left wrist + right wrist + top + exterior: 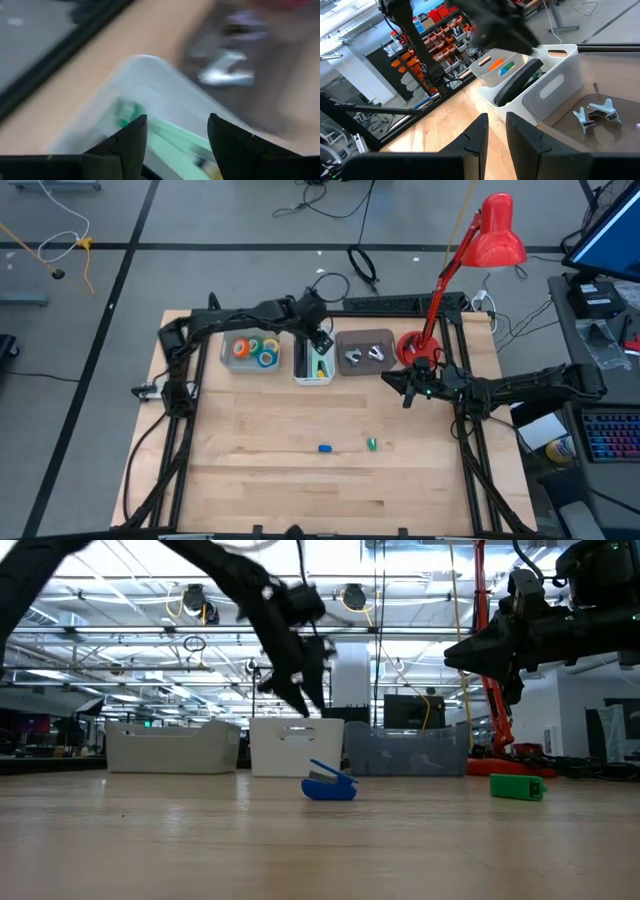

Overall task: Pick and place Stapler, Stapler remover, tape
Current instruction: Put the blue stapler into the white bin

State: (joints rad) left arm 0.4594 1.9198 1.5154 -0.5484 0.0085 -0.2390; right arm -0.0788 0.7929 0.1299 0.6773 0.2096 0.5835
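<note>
1. My left pincer [322, 340] hangs over the white middle bin [314, 362] at the back of the table [260, 480]; its fingers [127, 145] stand apart with nothing between them.
2. Below those fingers, inside the middle bin, lie green staplers [165, 142] and a dark one [517, 82].
3. The left bin [250, 353] holds the tape rolls [256, 350]: orange-red, yellow, green and blue, bunched together.
4. The grey bin [364, 350] on the right of the row holds two silver staple removers [362, 355], lying side by side.
5. My right pincer [404, 388] hovers in the air just in front of the grey bin, near the base of the red lamp [480, 260]. Its fingers [475, 137] are nearly together with only a narrow gap, and they grip nothing.
6. Out on the open table, well apart from the bins, lie a small blue piece [325, 448] and a small green piece [371, 444], near each other, untouched by either arm.
</note>
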